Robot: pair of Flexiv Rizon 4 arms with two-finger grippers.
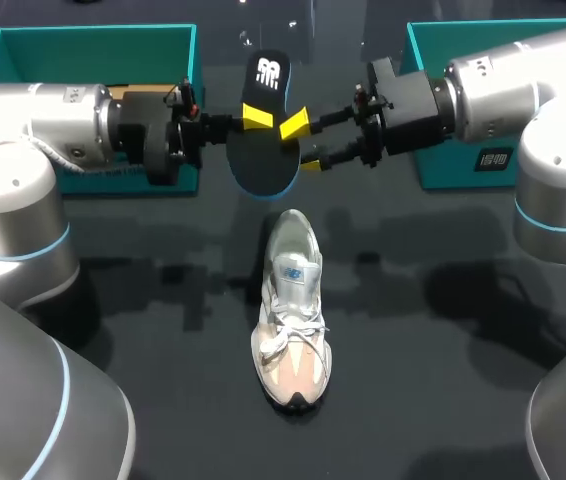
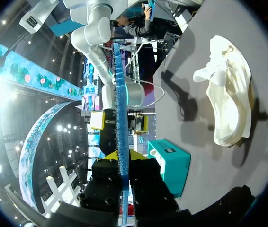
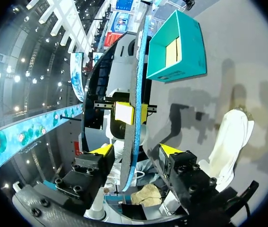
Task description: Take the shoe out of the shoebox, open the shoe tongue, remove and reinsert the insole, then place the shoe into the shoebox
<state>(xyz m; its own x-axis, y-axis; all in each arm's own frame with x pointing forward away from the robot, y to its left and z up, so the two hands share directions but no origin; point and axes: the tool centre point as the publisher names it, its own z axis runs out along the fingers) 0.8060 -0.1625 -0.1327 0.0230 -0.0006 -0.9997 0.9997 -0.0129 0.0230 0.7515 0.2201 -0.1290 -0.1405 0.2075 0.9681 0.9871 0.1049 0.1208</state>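
Table (image 1: 433,340): dark, everything sits on it.
Shoebox (image 1: 23,55): teal, at 10 o'clock of the table behind my left arm, tan insert inside. I take this one as the box, not sure.
Second teal box (image 1: 438,160): at 2 o'clock, partly hidden by my right arm.
Shoe (image 1: 291,310): pale sneaker, upright on its sole at table centre, toe toward 6 o'clock, heel toward 12. Laces loose, tongue up. It's out of the box, well apart from both boxes.
Insole (image 1: 263,150): dark, out of the shoe, held in the air at 12 o'clock of the shoe, lying roughly flat between the two grippers.
Left gripper (image 2: 123,156): narrow, both yellow tips pinching the insole by its flat faces. This one carries it.
Right gripper (image 3: 136,151): wide. The insole's edge runs between the fingers but neither one touches it.

Handling, my guess: the insole is light, thin, soft foam, so it will flop and bend if pinched at one end only. Better to grip it mid-length across the flat faces, or support both ends. Reinserting calls for toe end first, with the shoe steadied. The shoe is light with a soft upper and a firmer sole, so take it at the heel collar or the sole sides, not the laces.
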